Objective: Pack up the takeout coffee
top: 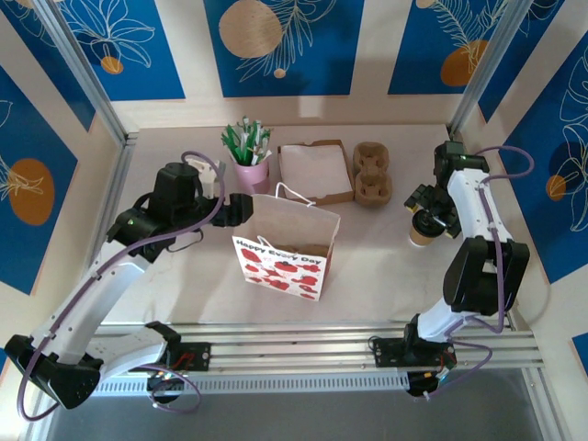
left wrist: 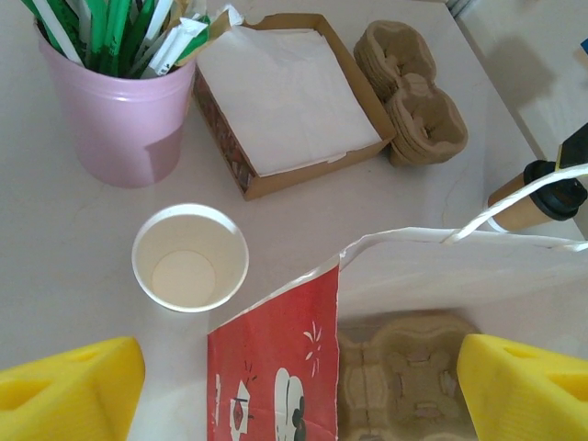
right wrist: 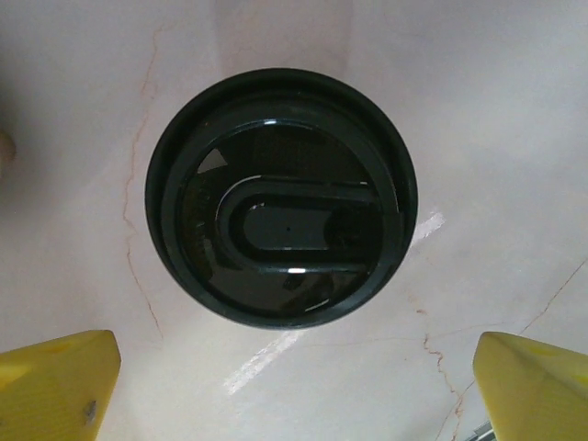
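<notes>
PACKING PARTLY DONE: Your right gripper [right wrist: 294, 386] hangs released, jaws wide, straight above the black lid [right wrist: 280, 197] of the takeout coffee [top: 424, 230]. The coffee stands on the bench [top: 377, 266] at the right, well apart from the paper bag [top: 285, 250] and not yet grasped. Your left gripper [left wrist: 294, 381] is likewise released and empty, with the bag's rim lying between its jaws. A pulp carrier [left wrist: 404, 377] already lies in the bag's bottom (a stack of spares [left wrist: 413, 92] sits beside the napkin box [left wrist: 285, 101]). A second, unlidded cup [left wrist: 190, 257] stands just beside the pink cup [left wrist: 124, 124]. Left to do, by the look of it: grasp the lidded cup, carry it across and seat it in the carrier.
</notes>
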